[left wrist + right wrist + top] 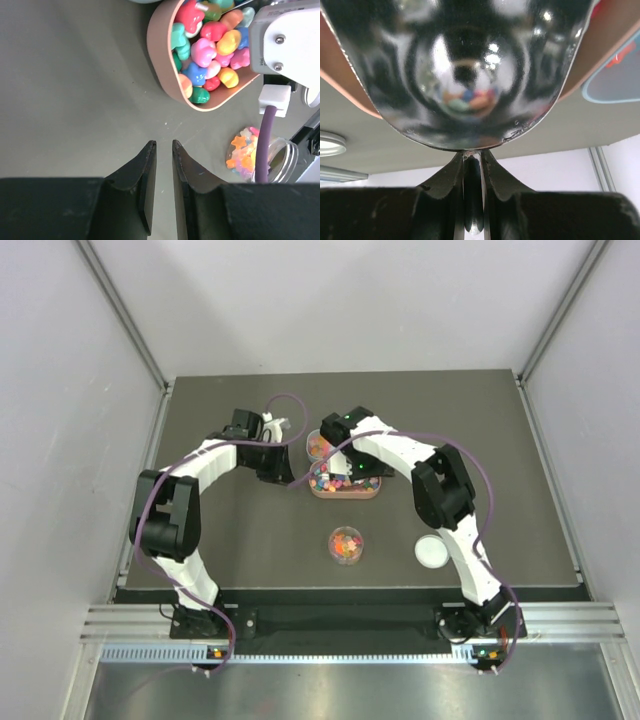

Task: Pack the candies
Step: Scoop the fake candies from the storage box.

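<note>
The left gripper (pixel 163 145), jaws only slightly apart and holding nothing, hangs over the table (pixel 75 100), with the candies (pixel 210 40) heaped in the pink tray (pixel 162 75) ahead to its right. The right gripper (pixel 473 161) pinches the handle of a metal scoop (pixel 465 65) whose bowl is at the tray, candies right by it. It is likely best to dig low, lift level and travel slowly to the clear jar (pixel 282 160) beside the tray.

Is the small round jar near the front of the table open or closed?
Open: the jar has no lid on, candies show inside, and a white lid lies apart beside it.
</note>
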{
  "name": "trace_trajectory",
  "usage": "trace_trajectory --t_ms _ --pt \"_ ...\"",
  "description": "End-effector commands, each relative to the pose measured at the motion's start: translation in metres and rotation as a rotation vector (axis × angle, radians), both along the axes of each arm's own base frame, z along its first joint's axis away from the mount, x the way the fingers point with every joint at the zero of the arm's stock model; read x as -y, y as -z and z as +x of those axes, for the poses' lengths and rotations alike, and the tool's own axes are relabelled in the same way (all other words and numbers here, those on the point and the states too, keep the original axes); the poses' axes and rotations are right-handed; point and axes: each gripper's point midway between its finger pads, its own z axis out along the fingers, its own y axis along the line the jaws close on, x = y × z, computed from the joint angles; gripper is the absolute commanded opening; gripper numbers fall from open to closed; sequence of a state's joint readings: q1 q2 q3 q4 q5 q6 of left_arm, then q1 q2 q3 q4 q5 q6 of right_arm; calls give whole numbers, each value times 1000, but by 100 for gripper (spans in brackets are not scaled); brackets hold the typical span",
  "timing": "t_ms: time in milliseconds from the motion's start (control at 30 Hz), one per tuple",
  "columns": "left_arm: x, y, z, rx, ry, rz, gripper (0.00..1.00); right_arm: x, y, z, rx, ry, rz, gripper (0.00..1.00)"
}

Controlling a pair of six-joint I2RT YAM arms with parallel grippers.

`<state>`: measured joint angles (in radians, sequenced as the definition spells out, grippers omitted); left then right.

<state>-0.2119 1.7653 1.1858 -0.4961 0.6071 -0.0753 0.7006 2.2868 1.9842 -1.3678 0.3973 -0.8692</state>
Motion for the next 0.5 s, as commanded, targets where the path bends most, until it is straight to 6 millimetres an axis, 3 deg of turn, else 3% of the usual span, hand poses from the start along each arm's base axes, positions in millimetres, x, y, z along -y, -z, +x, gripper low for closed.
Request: trace_trajectory --t_ms 0,200,467 --pt "0 -13 8 90 7 -2 25 -5 -7 -17 -64 -5 -25 0" --pt "-1 5 8 50 10 18 25 -16 0 -21 -84 20 20 0" --pt "-3 14 13 40 0 37 25 -30 14 -34 -141 103 114 0"
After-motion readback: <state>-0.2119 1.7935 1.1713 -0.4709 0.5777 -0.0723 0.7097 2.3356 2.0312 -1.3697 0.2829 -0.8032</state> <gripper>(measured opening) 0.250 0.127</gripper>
